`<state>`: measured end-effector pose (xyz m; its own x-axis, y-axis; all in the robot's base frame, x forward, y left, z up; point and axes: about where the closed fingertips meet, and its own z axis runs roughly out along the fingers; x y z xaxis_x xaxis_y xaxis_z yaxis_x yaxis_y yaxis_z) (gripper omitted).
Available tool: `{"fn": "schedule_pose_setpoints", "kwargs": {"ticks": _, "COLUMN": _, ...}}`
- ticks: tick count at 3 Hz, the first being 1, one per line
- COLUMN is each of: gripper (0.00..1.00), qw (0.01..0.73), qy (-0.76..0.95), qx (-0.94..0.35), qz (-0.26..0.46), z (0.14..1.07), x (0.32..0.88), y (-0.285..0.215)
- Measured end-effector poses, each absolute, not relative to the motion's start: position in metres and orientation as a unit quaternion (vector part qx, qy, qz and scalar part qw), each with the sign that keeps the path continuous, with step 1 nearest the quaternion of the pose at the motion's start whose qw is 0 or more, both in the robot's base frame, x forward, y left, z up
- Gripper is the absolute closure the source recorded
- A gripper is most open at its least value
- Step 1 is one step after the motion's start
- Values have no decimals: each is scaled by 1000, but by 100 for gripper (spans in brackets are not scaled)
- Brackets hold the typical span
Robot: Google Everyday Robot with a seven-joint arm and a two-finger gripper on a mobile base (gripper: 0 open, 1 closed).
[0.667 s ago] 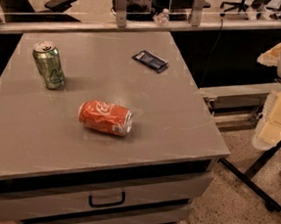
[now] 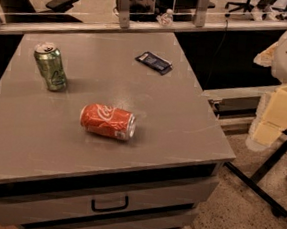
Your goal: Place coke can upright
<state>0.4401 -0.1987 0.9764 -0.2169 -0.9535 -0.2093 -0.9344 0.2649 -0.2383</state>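
Note:
The coke can [image 2: 107, 122] is red-orange with white script. It lies on its side near the middle front of the grey table [image 2: 182, 125], with its silver top pointing right. My gripper [image 2: 266, 128], cream-coloured, hangs off the table's right side, beyond the edge and well apart from the can. It holds nothing that I can see.
A green can [image 2: 50, 67] stands upright at the table's left. A dark flat packet [image 2: 154, 62] lies at the back right. A drawer with a handle [image 2: 109, 204] sits under the tabletop. Black stand legs [image 2: 258, 182] cross the floor at the right.
My gripper has shifted slightly to the left, toward the table's right edge. The cans and the packet have not moved.

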Motion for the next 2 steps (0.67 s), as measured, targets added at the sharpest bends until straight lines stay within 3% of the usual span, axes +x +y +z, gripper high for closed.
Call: {"fn": "schedule_pose_setpoints", "kwargs": {"ticks": 2, "gripper": 0, "qw": 162, "qy": 780, "qx": -604, "qz": 11, "z": 964, "x": 454, "y": -92}}
